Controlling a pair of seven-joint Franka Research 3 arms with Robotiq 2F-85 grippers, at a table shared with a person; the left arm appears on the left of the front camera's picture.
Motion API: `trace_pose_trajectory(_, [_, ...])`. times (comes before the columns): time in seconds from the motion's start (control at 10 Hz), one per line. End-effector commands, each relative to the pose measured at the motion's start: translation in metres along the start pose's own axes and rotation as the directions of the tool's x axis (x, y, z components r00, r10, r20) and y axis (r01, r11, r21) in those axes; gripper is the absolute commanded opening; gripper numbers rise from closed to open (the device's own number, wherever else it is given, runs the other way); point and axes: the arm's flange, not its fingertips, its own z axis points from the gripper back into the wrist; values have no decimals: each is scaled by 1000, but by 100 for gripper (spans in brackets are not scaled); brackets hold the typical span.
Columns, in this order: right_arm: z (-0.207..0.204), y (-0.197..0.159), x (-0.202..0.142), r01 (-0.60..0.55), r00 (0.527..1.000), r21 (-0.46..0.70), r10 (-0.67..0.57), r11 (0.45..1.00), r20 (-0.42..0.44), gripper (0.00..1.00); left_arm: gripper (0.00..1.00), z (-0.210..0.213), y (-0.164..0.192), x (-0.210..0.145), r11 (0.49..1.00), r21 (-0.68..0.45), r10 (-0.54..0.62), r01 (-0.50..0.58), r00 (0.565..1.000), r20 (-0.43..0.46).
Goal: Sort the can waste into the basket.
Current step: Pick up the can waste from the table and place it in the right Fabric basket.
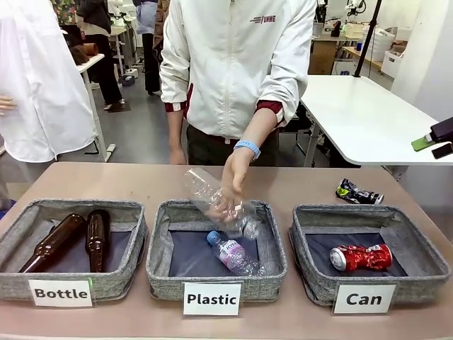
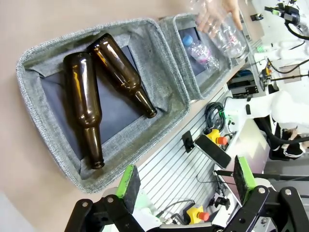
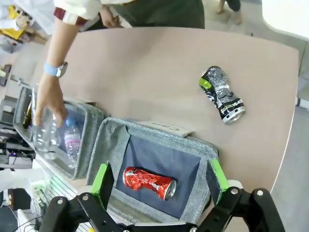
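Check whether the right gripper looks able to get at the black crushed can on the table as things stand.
Probably yes. The right gripper is open and holds nothing, and the black can lies alone on bare tabletop beyond the Can basket. The person's hand is busy over the Plastic basket, well aside.

Left pincer (image 2: 186, 186) open above a grey basket (image 2: 159, 63)
Two brown bottles (image 2: 87, 106) lie inside; a hand (image 2: 217, 14) holds a clear bottle (image 2: 229, 38) over the next basket.

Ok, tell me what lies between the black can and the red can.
The Can basket's far wall, shown in the front view; the black can lies on bare table behind it, the red can inside.
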Motion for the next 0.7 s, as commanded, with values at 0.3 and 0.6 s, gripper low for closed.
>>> trace_pose_trajectory(0.3, [-74,3,60,-128,982,-207,95,970,-163,100,100,1,2,-3,1000,10,-17,17,1000,-2])
trace_pose_trajectory(0.6, [-130,-13,88,-158,957,-281,77,947,-280,100,100,1,2,-3,1000,10,-17,17,1000,-2])
